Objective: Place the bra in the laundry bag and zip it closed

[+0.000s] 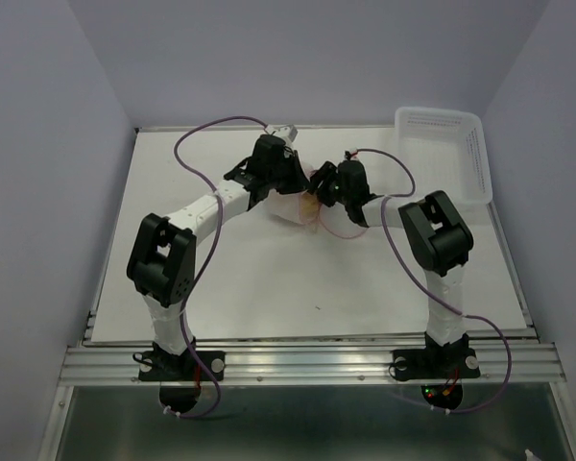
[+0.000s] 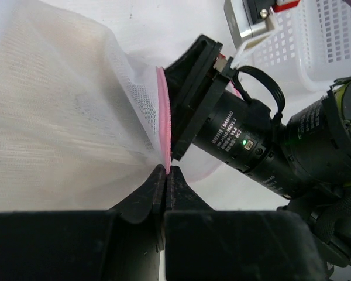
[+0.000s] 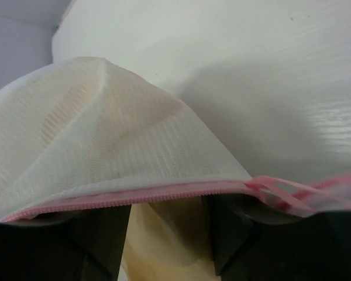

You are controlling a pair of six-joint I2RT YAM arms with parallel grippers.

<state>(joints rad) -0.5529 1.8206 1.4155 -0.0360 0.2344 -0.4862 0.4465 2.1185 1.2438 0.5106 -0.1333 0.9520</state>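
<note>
The laundry bag (image 1: 290, 207) is a white mesh pouch with a pink zipper edge, held up between the two grippers at the table's middle back. My left gripper (image 2: 165, 171) is shut on the bag's pink rim (image 2: 163, 117); it also shows in the top view (image 1: 272, 171). My right gripper (image 3: 167, 206) reaches under the pink zipper edge (image 3: 134, 196) into the bag's mouth, its fingers (image 3: 99, 240) part-closed with the peach bra (image 3: 164, 246) filling the gap between them. The fingertips are hidden behind the mesh (image 3: 93, 134). The right gripper in the top view (image 1: 328, 184) touches the bag.
A rigid white perforated basket (image 1: 442, 144) stands at the back right corner; it also shows in the left wrist view (image 2: 322, 41). The right arm's wrist (image 2: 240, 140) is close beside the left gripper. Purple cables (image 1: 211, 130) loop over the table.
</note>
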